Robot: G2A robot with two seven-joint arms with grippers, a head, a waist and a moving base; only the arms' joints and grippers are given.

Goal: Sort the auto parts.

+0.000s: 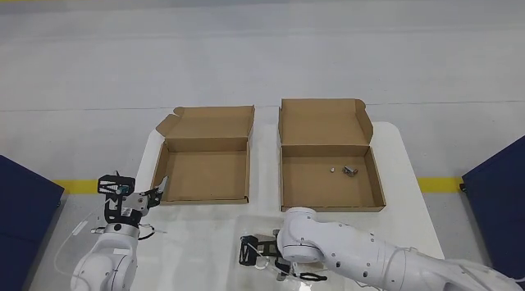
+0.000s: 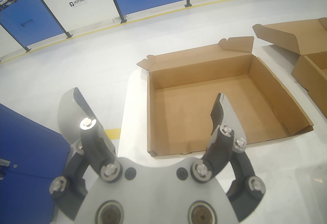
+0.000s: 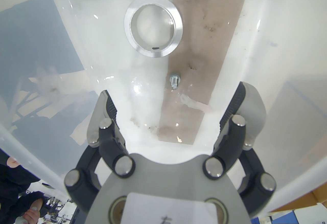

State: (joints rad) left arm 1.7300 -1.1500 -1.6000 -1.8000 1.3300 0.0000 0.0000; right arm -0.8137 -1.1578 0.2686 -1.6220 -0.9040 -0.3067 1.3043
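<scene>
My right gripper (image 3: 173,96) is open inside a translucent white bin (image 3: 258,18), just short of a small silver bolt (image 3: 174,81). A flat metal ring (image 3: 153,29) lies deeper in the bin beside a brown patch on its floor. In the top view this right gripper (image 1: 256,252) is at the table's near edge. My left gripper (image 2: 148,104) is open and holds nothing, hovering off the near left corner of the left cardboard box (image 2: 219,104); the left gripper (image 1: 131,198) shows beside the left cardboard box (image 1: 205,175). The right cardboard box (image 1: 331,178) holds two small metal parts (image 1: 343,170).
Both boxes have their lids folded back toward the far side. The white table (image 1: 267,217) has a bare strip between the boxes and along the near edge. Blue partition panels stand at the table's left and right.
</scene>
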